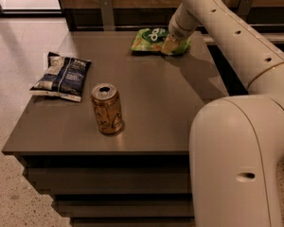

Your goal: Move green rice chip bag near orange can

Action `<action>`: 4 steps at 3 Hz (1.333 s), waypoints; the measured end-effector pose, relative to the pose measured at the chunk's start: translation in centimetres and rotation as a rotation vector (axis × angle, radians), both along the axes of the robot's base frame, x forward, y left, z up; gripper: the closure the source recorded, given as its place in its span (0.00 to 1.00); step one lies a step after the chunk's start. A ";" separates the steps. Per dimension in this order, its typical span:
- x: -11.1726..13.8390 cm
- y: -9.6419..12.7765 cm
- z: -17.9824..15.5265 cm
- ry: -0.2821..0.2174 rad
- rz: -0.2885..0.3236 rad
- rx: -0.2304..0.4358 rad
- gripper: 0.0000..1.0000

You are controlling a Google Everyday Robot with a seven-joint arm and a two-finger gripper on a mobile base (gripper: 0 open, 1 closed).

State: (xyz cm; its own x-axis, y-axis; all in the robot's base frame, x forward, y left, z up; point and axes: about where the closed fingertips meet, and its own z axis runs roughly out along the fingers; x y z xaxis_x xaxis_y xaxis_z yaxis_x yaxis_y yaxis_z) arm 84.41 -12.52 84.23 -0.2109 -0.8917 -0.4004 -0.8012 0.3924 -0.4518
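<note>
The crinkly, bright green rice chip bag (pixel 149 39), with a dark green oval logo and white letters, lay flat at the far edge of the grey-brown tabletop (pixel 161 103), right of centre. The tool (pixel 172 45) at the end of the cream-white jointed robot arm (pixel 217 20) was down on the bag's right end, touching it. Whether it was apart or clamped on the bag could not be told. The small orange can (pixel 107 109), with dark swirl markings and a silver top, stood upright near the front edge, well apart from the green bag. A dark blue-and-white snack bag (pixel 61 76) lay flat to the can's left, near the tabletop's left edge.
</note>
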 end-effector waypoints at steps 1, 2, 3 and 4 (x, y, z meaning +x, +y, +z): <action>-0.3 0.2 0.3 -0.006 0.007 0.004 0.89; -0.7 0.6 1.5 -0.029 0.025 0.014 1.00; -1.3 1.2 3.8 -0.075 0.052 0.035 1.00; -2.2 1.7 6.5 -0.128 0.082 0.058 1.00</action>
State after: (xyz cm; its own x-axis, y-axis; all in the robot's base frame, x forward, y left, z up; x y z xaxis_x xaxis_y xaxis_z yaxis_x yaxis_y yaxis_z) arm 82.18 -10.77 90.78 -0.0821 -0.8785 -0.4706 -0.7687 0.3564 -0.5311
